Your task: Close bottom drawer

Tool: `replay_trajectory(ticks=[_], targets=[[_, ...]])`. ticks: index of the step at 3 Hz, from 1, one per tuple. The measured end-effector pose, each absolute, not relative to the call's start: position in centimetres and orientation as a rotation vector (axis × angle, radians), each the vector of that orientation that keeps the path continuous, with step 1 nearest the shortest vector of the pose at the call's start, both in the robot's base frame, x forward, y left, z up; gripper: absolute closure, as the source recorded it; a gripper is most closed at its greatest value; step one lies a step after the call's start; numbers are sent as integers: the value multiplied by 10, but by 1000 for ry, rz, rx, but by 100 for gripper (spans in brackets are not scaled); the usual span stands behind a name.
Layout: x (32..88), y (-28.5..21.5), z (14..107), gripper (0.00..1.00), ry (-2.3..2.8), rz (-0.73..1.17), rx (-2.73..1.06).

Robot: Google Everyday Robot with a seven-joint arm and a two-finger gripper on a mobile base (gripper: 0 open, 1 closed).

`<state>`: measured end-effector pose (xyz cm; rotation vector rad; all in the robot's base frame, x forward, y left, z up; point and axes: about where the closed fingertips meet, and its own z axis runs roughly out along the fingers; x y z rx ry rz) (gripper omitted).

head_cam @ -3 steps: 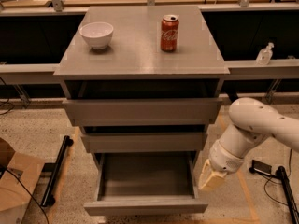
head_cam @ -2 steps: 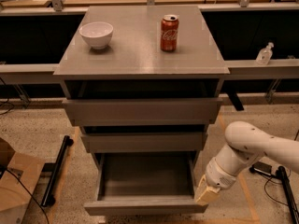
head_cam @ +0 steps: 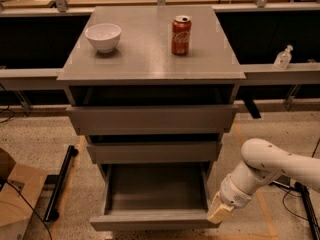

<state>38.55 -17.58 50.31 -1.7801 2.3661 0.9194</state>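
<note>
bottom drawer [head_cam: 150, 220] sitting pulled way out below middle drawer [head_cam: 154, 153], hand [head_cam: 220, 213] hanging at its front right corner, guessing it's lining up to shove it in, can't tell how open hand is

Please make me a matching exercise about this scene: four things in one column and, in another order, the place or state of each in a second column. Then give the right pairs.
1. white bowl
2. red can
3. bottom drawer
4. gripper

A. upright on the cabinet top, right of the bowl
B. low, beside the open drawer's front right corner
C. on the cabinet top, near its left side
D. pulled far out

Pairs: 1-C, 2-A, 3-D, 4-B
</note>
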Motion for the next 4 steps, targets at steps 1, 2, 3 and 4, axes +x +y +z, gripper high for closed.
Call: replay_trajectory(ticks=[1,2,3,4], targets=[[395,-174,480,100,2324,908,-1804],[407,-175,449,100,2292,911,-1816],[419,-175,404,100,2276,978,-1802],[419,-175,404,100,2276,978,-1802]])
